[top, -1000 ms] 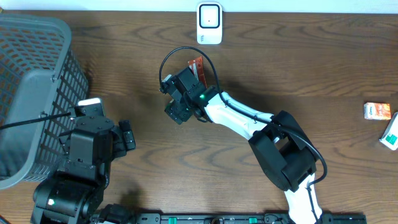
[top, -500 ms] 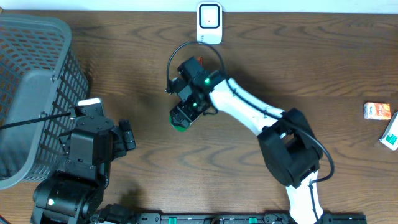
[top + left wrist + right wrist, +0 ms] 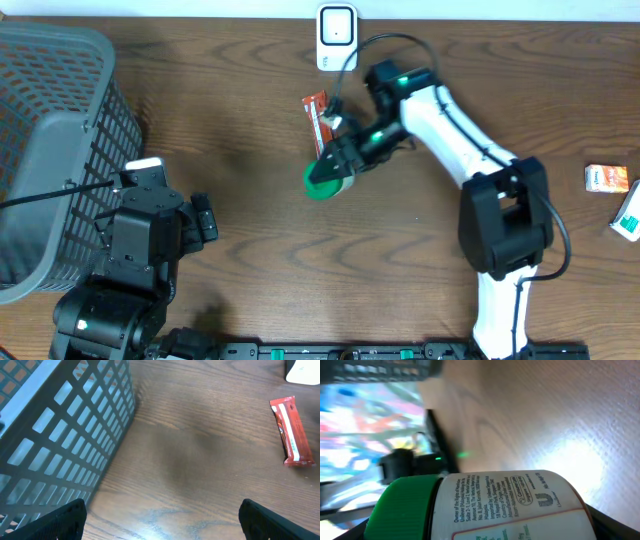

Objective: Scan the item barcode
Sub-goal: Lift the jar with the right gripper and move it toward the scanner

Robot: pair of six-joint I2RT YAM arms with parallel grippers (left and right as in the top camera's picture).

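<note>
The item is a white jar with a green lid [image 3: 325, 180], held above the middle of the table. My right gripper [image 3: 347, 158] is shut on it, the lid pointing to the lower left. In the right wrist view the jar [image 3: 510, 505] fills the lower half, small printed text facing the camera; no barcode shows there. The white scanner [image 3: 337, 38] stands at the table's far edge, just above the right arm. My left gripper [image 3: 162, 525] is open over bare wood at the lower left, its fingertips [image 3: 55, 522] far apart.
A grey mesh basket [image 3: 50, 150] takes up the left side and shows close by [image 3: 65, 425] in the left wrist view. A red snack bar [image 3: 316, 115] lies below the scanner. An orange box [image 3: 607, 178] and a green-white box [image 3: 630, 215] sit at the right edge.
My right arm has swung right and toward the scanner, turning the jar so its green lid shows and uncovering the red snack bar. The left arm has not moved.
</note>
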